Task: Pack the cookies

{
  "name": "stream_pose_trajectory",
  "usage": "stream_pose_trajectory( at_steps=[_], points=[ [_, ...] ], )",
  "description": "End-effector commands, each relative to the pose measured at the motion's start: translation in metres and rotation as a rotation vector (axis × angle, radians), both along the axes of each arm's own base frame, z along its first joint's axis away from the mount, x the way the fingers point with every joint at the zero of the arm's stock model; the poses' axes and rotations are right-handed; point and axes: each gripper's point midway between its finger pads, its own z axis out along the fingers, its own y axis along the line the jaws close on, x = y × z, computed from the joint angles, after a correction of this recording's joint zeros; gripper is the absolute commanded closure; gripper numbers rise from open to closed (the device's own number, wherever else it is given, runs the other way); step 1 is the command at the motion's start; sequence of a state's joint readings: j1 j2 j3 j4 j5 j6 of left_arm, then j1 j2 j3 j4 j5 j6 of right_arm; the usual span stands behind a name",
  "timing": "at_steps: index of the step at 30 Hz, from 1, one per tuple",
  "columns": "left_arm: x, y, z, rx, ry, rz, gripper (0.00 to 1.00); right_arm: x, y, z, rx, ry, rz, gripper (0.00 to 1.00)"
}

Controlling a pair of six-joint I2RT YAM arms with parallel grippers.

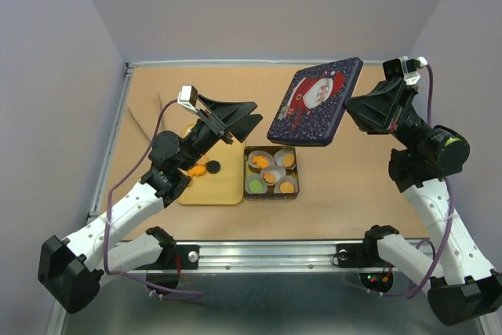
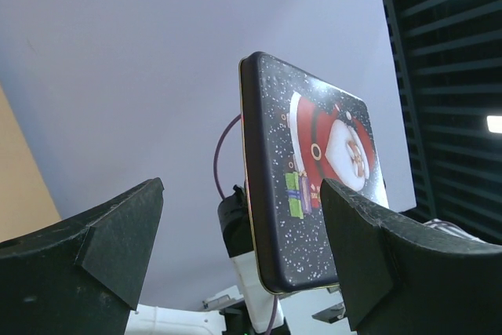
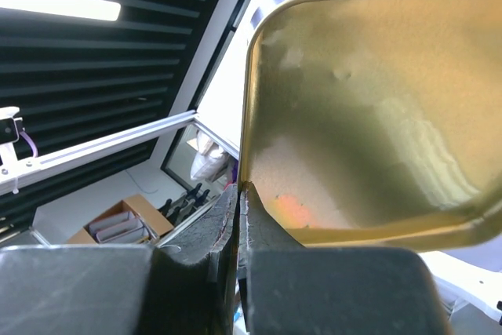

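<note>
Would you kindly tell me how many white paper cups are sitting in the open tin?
5 paper cups, all in the tin: one central, the others far left, far right, near left, near right. None seems hidden.

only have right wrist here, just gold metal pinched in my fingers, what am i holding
Observer: The tin's lid, with a Santa picture on its outer face. The right gripper holds it by one edge, tilted above the table.
Operator: wheres the tin itself
Observer: The open tin sits near the middle of the table, with cookies inside.
Operator: and the left arm
Observer: The left gripper is open and empty, raised and pointing toward the lid.
</note>
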State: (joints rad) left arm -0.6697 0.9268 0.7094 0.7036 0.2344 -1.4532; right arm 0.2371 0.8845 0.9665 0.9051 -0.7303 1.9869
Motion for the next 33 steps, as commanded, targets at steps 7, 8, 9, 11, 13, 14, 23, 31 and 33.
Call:
stream_pose_trajectory(
  at_steps=[7, 8, 9, 11, 13, 14, 23, 31, 33],
  points=[
    [-0.013, -0.008, 0.057, -0.127, -0.147, -0.063, 0.07, -0.023, -0.009, 0.012, 0.073, 0.034, 0.118, 1.0],
    [-0.012, -0.01, 0.057, -0.125, -0.146, -0.066, 0.07, -0.023, -0.009, 0.011, 0.073, 0.034, 0.118, 1.0],
    [-0.014, -0.011, 0.063, -0.14, -0.165, -0.072, 0.07, -0.023, -0.009, 0.01, 0.071, 0.036, 0.12, 1.0],
    [-0.014, -0.015, 0.067, -0.15, -0.181, -0.086, 0.07, -0.021, -0.009, 0.008, 0.069, 0.038, 0.118, 1.0],
    [-0.016, -0.018, 0.073, -0.164, -0.199, -0.098, 0.08, -0.021, -0.008, 0.006, 0.069, 0.041, 0.119, 1.0],
    [-0.016, -0.021, 0.074, -0.17, -0.209, -0.108, 0.08, -0.02, -0.008, 0.005, 0.068, 0.044, 0.119, 1.0],
    [-0.025, -0.042, 0.081, -0.181, -0.258, -0.202, 0.12, -0.021, -0.008, 0.002, 0.068, 0.035, 0.123, 0.99],
    [-0.029, -0.047, 0.073, -0.18, -0.254, -0.242, 0.16, -0.027, -0.011, 0.013, 0.082, 0.005, 0.125, 1.0],
    [-0.029, -0.046, 0.069, -0.178, -0.246, -0.239, 0.16, -0.029, -0.009, 0.02, 0.068, -0.023, 0.131, 0.99]
  ],
)
